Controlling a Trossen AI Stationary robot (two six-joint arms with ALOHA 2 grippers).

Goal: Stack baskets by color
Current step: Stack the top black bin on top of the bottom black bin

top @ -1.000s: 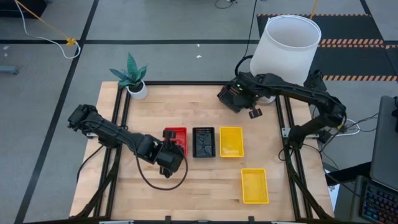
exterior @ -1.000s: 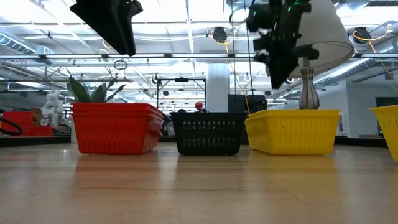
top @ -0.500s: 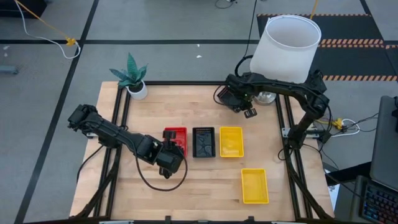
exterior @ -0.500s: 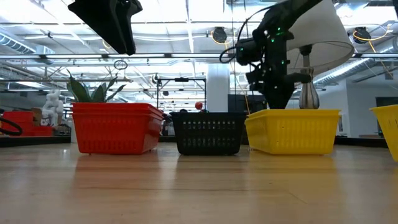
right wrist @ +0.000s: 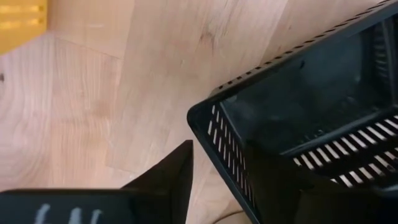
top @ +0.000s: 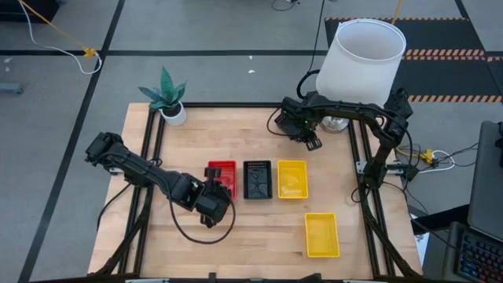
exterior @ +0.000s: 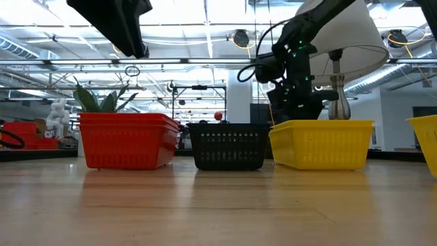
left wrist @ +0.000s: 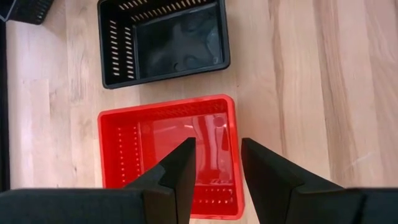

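Note:
A red basket (top: pixel 221 174), a black basket (top: pixel 257 179) and a yellow basket (top: pixel 292 179) stand in a row at mid-table, bottoms on the wood. Another yellow basket (top: pixel 322 234) lies near the front right. My left gripper (left wrist: pixel 216 162) hangs open high over the red basket (left wrist: pixel 168 149), nothing between its fingers. My right gripper (top: pixel 310 141) points down at the far side, open. In the right wrist view its fingers stand on either side of one wall of another black basket (right wrist: pixel 298 106), near a corner. In the high view my right arm hides that basket.
A potted plant (top: pixel 167 98) stands at the far left corner and a large white lamp (top: pixel 360 59) at the far right, close behind my right arm. Bare wood lies along the near edge and on the left.
My right gripper has sunk from well above the table down behind the yellow basket at the far side. My left arm has kept still.

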